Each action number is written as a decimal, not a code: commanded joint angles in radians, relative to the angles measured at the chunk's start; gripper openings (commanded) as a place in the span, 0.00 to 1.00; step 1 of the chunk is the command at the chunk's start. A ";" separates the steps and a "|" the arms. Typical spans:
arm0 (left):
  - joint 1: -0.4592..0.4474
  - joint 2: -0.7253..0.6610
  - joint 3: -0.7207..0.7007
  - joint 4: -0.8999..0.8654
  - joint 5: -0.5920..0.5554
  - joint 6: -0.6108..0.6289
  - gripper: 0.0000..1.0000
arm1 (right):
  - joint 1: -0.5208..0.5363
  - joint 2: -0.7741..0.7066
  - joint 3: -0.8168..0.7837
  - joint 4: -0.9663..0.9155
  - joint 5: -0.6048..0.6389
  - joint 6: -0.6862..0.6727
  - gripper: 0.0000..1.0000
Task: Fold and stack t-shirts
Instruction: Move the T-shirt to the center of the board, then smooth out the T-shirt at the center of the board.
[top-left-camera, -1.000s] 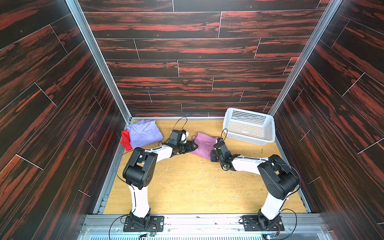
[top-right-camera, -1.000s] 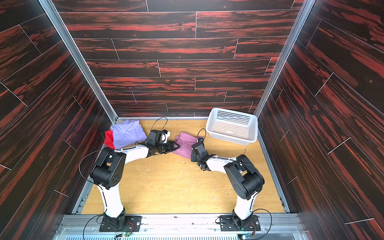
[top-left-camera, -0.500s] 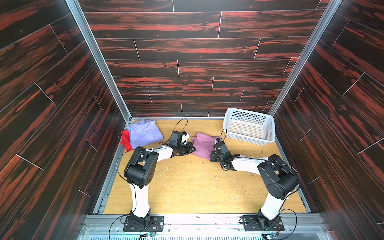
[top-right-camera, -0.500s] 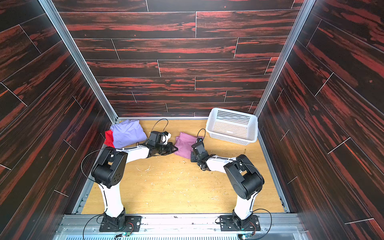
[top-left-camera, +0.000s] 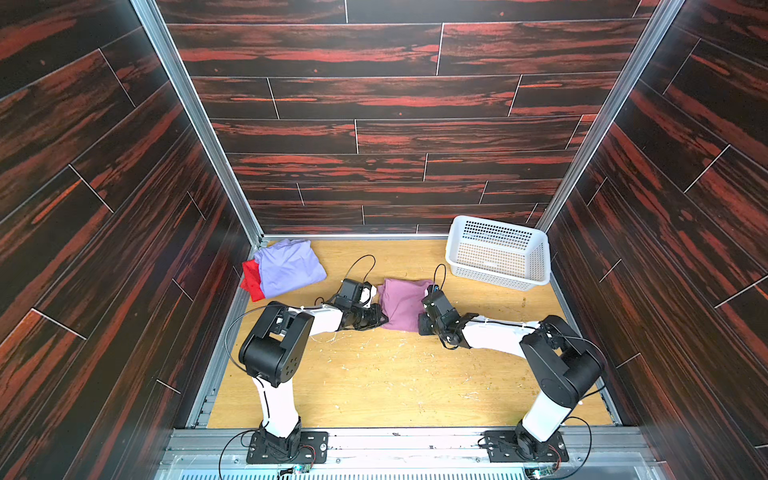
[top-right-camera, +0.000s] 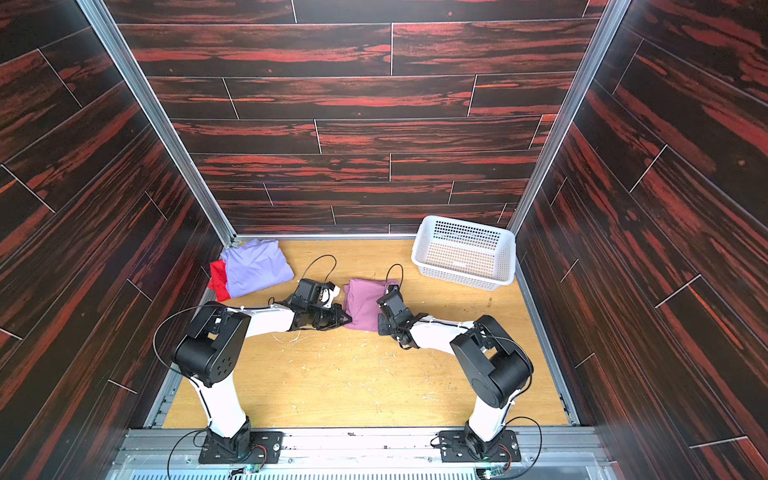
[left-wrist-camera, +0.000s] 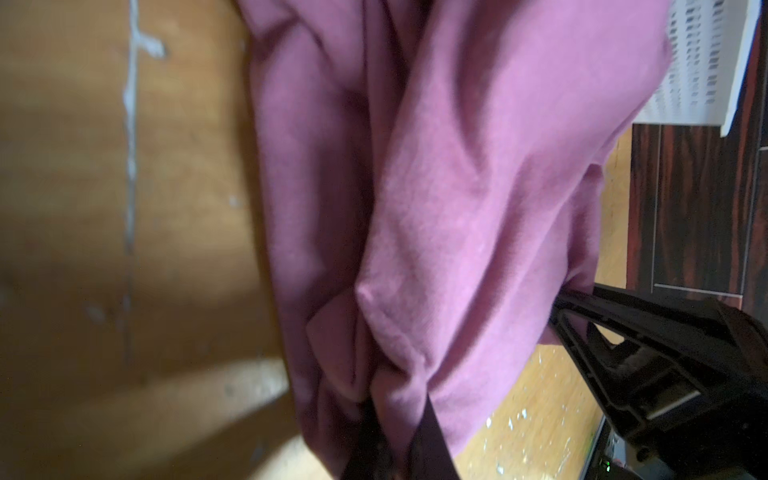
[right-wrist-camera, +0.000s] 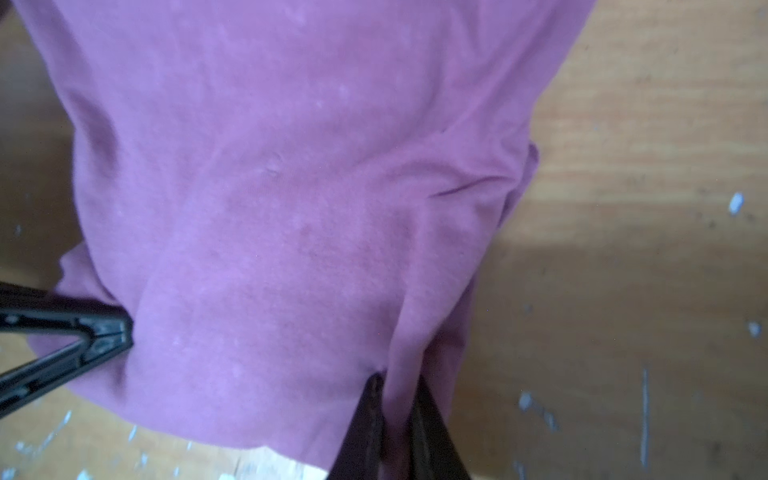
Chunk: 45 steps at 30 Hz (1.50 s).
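Wooden floor (top-left-camera: 395, 382) sits between dark walls. The pink shirt (top-left-camera: 401, 305) lies folded in the middle. The left gripper (left-wrist-camera: 397, 405) pinches one near corner and the right gripper (right-wrist-camera: 397, 382) pinches the other. The purple shirt (top-left-camera: 291, 266) lies on the red shirt (top-left-camera: 251, 282) in the far left corner, well apart from the white basket (top-left-camera: 498, 226).

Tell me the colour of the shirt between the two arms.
Pink-mauve shirt, clearest in the right wrist view.

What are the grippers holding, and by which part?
The pink-mauve t-shirt, by its near edge: left gripper pinching the left corner, right gripper the right corner.
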 joint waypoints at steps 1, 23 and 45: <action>-0.021 -0.053 -0.071 -0.091 -0.023 0.017 0.00 | 0.041 -0.039 -0.034 -0.098 0.015 0.040 0.15; -0.091 -0.562 -0.058 -0.253 -0.340 0.067 1.00 | 0.136 -0.305 0.202 -0.345 0.443 -0.027 0.87; -0.058 -0.114 0.184 0.038 -0.228 -0.025 1.00 | -0.015 0.103 0.191 -0.053 0.303 -0.048 0.83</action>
